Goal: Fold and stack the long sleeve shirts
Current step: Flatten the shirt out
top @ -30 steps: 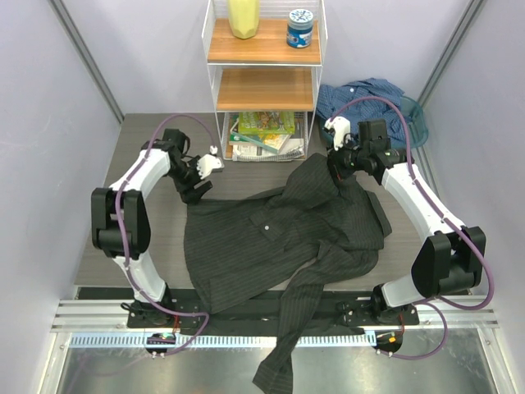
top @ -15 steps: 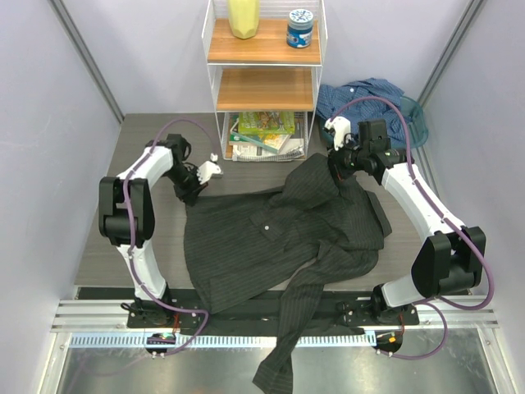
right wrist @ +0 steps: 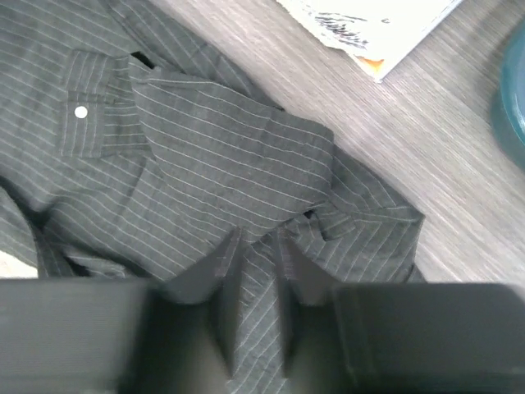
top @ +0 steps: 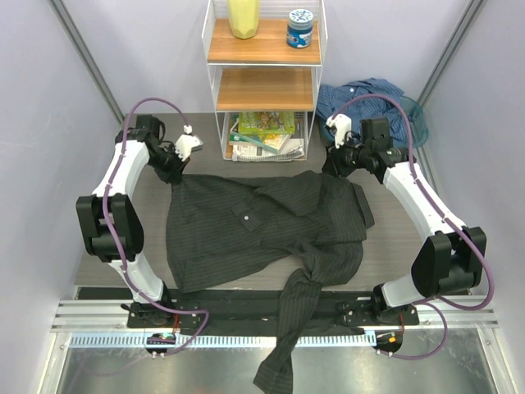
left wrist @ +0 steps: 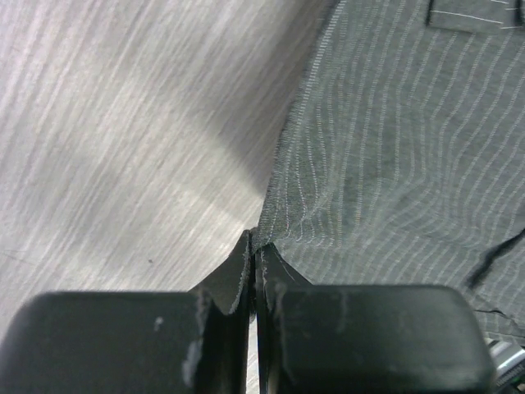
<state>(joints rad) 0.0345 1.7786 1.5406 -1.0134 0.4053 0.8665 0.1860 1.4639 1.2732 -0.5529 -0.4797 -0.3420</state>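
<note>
The left gripper (top: 174, 168) closed its jaws on the far left edge of the charcoal pinstriped shirt (top: 246, 234) and pulled it toward the far left of the table (top: 398, 238). The shirt slid left and spread out flatter. The right gripper (top: 336, 164) parted its jaws and let go, and the peak of cloth it had lifted dropped onto the table.

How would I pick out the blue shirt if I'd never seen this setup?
Find the white wire shelf unit at the far edge of the table. Just right of it, in the back corner, the blue shirt lies crumpled beside a teal rim. Unlike the dark pinstriped shirt spread out mid-table, it is bunched up and blue.
</note>
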